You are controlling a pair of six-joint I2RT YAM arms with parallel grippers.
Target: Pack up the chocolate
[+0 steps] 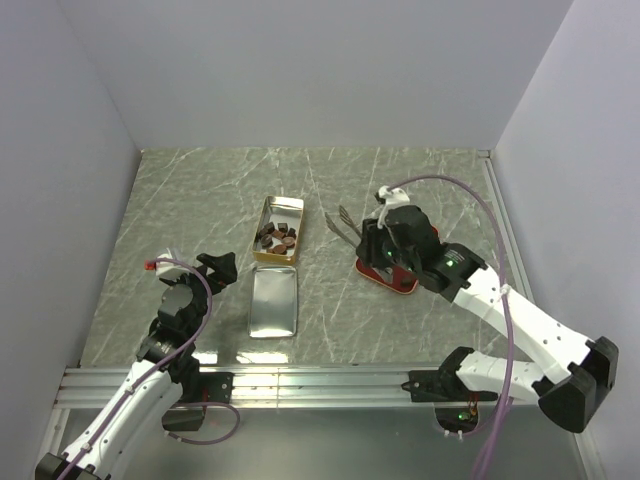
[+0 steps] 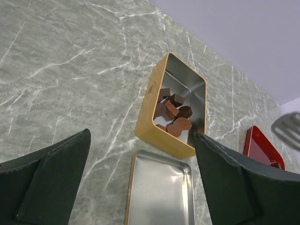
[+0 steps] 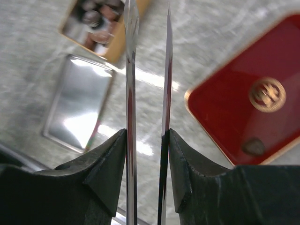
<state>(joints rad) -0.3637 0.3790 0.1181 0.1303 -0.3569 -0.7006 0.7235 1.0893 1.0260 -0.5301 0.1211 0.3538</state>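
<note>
Several brown chocolate chunks point(image 1: 278, 237) lie in the open gold tin point(image 1: 262, 222) at the table's middle; they also show in the left wrist view point(image 2: 172, 111) and, blurred, in the right wrist view point(image 3: 93, 21). My right gripper point(image 1: 375, 240) is shut on metal tongs point(image 1: 342, 224), whose two blades point(image 3: 130, 93) stand slightly apart and empty, pointing toward the tin. It hovers over the red tray point(image 1: 392, 280). A small dark shape point(image 3: 253, 146) sits on the tray point(image 3: 234, 108); I cannot tell what it is. My left gripper point(image 1: 218, 268) is open and empty, left of the tin.
The tin's silver lid point(image 1: 273, 303) lies inside-up just in front of the tin, also in the left wrist view point(image 2: 161, 192). White walls enclose the marbled table. A metal rail point(image 1: 300, 380) runs along the near edge.
</note>
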